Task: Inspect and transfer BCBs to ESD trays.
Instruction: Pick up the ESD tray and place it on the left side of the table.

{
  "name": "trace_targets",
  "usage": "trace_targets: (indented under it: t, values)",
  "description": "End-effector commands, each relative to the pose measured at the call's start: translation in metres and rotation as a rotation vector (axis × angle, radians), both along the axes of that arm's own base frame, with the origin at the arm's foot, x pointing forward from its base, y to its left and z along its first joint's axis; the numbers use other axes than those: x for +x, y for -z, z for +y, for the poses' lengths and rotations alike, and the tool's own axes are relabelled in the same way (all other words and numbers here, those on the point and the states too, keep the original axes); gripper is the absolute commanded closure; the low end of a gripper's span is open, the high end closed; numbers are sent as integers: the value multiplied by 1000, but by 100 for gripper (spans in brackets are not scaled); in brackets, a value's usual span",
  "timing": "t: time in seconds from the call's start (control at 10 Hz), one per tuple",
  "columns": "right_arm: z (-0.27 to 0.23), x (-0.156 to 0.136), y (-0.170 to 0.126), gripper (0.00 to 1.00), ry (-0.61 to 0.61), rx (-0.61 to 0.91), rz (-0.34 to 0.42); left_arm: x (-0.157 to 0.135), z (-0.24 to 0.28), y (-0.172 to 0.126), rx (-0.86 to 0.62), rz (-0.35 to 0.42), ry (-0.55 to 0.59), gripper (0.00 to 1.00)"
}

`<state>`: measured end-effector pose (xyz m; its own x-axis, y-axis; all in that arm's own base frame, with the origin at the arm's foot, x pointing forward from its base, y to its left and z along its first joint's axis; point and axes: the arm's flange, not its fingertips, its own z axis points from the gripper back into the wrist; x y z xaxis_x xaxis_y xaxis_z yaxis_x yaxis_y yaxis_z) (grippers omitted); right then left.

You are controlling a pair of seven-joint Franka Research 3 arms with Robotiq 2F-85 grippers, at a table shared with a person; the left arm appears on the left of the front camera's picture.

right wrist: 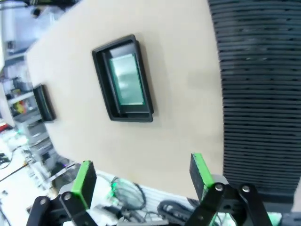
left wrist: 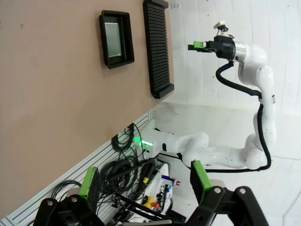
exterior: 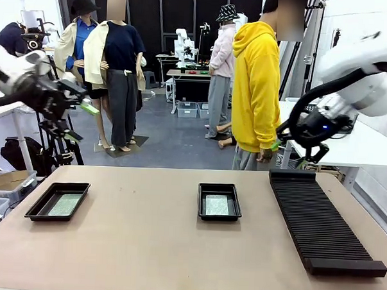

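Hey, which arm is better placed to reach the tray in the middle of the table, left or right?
Likely the right. The right gripper hovers open above the slotted rack, right beside the middle tray with its green board. The left gripper hangs open by the table's left edge, nearer the other tray.

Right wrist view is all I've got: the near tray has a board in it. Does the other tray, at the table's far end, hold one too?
Observer: Yes. In the front view a green board lies flat in the left tray.
Operator: Left arm doing anything?
Observer: The left gripper is raised near the left edge of the table, jaws open and empty.
Operator: Anyone at the table?
Observer: A person in a yellow hoodie stands at the far side, hands off the table.
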<state>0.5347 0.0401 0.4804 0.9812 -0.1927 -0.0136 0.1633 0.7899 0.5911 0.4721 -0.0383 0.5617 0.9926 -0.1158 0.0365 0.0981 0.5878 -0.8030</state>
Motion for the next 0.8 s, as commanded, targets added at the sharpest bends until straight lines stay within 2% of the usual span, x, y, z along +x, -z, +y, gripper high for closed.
trace_targets:
  t: [0.0, 0.4, 0.7]
  values:
    - [-44, -15, 8, 0, -5, 178, -12, 1, -40, 1, 135, 1, 32, 0]
    - [-128, -39, 27, 0, 4, 443, -58, 7, -146, 17, 366, -13, 81, 0]
    - [-148, -38, 44, 0, -27, 527, -70, 15, -219, 37, 520, -34, 143, 0]
